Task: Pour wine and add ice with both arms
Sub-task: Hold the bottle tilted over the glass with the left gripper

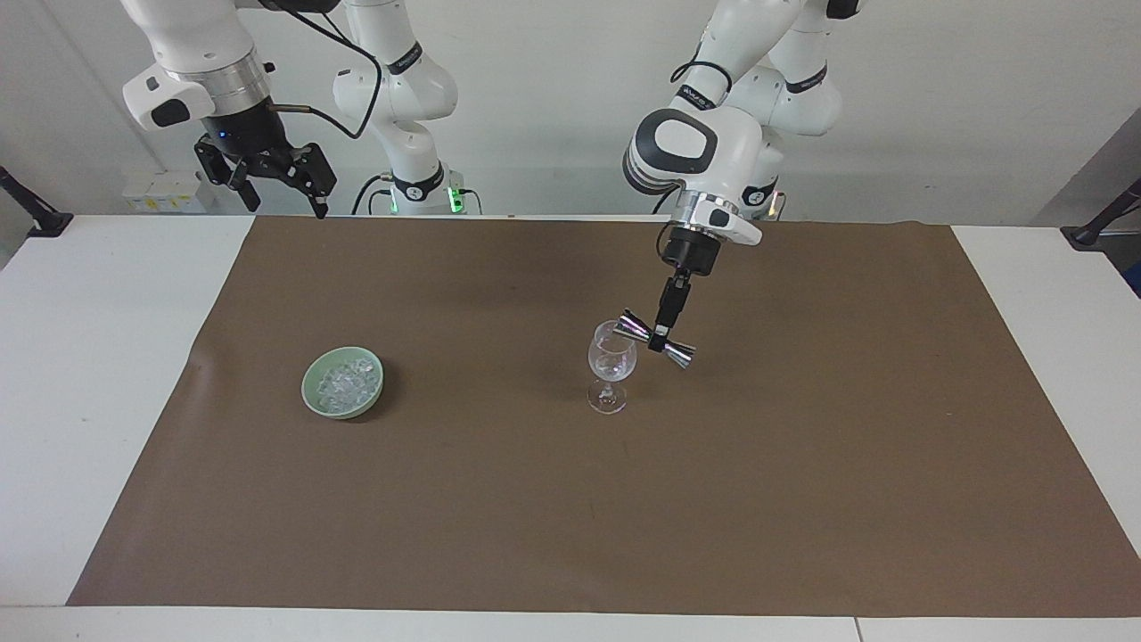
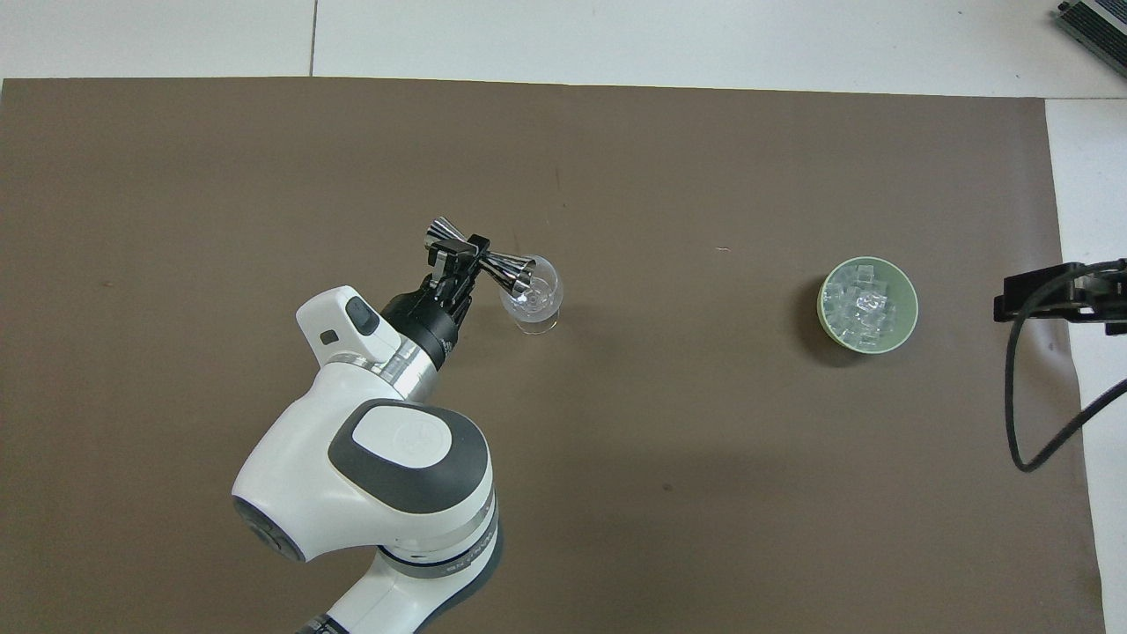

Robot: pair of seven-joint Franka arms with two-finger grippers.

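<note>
Left gripper [image 1: 661, 339] is clamped on the waist of a steel double-cone jigger [image 1: 656, 340], held tilted w/ one cone mouth at the rim of a clear stemmed wine glass [image 1: 611, 366] that stands upright near the middle of the brown mat [image 1: 802, 499]. Likely the pour step. Risks, as a guess: the jigger's lip sits right at the glass rim, so a sideways drift or more wrist roll could nudge the top-heavy glass & tip it on its narrow foot; if the cone mouth slides off the rim, liquid goes onto the mat; the grip is on a thin waist, so the jigger could twist in the fingers. The ice [image 1: 343, 382] lies piled in a small green bowl [image 1: 314, 397], well apart from the glass, toward the right arm's end of the table [image 1: 98, 374]. Right gripper [image 1: 267, 174] waits w/ fingers spread, empty, up near the mat border at that end. Room: mat is bare around glass & bowl, w/ wide open lanes between them and on the side farther from the robots; both sit well in from the mat borders & table edges. The arms need not cross if the right one works the bowl side.
</note>
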